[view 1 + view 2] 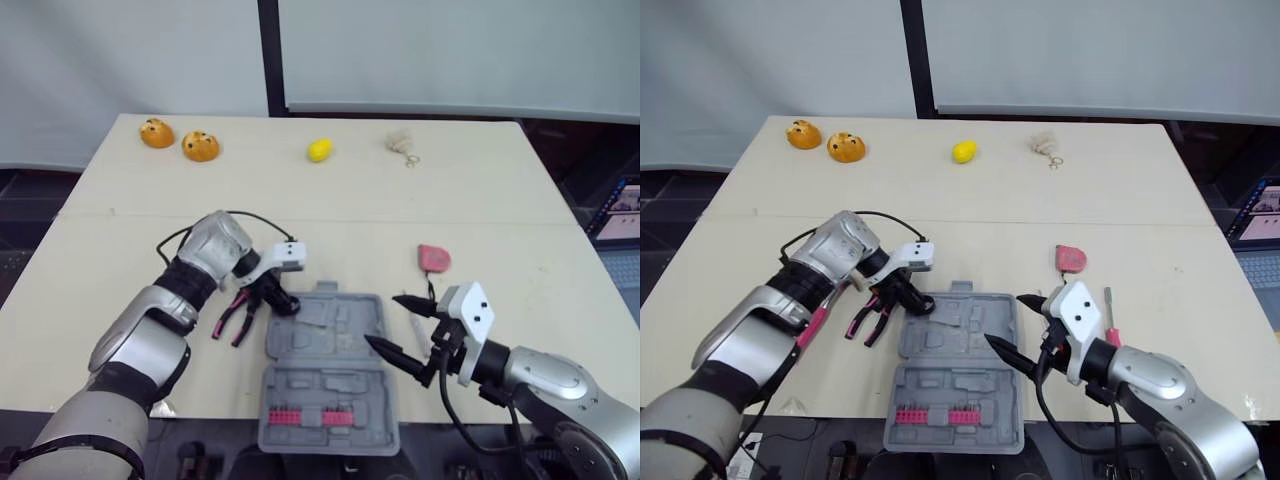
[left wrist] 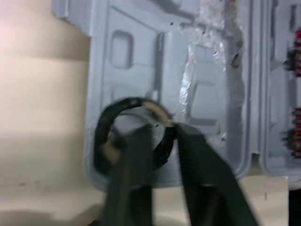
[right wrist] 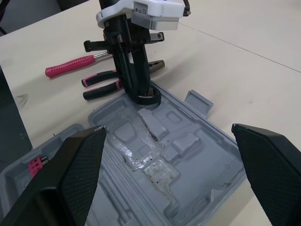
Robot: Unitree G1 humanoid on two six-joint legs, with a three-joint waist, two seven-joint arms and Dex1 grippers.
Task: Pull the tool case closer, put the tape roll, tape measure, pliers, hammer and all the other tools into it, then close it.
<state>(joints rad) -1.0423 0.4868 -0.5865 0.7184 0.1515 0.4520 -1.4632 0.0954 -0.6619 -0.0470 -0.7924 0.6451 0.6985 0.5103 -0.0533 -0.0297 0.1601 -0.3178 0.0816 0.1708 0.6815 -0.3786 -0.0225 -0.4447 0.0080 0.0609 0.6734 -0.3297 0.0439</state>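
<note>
The grey tool case (image 1: 330, 395) lies open at the near edge of the worktop, a row of red bits (image 1: 310, 416) in its front half. It already seems pulled close, so the step in hand looks like loading, starting with the tape roll. The left pincer (image 1: 278, 298) is clamped on the black tape roll (image 2: 101, 129), holding it over the far left corner of the moulded tray; whether the roll touches the plastic cannot be told. The next move likely calls for lowering and releasing it into a recess. The right pincer (image 1: 383, 320) hangs with fingers wide apart over the case's right edge, holding nothing. The pliers (image 1: 232, 318) lie just left of the case and the red tape measure (image 1: 433, 259) beyond its right corner.
</note>
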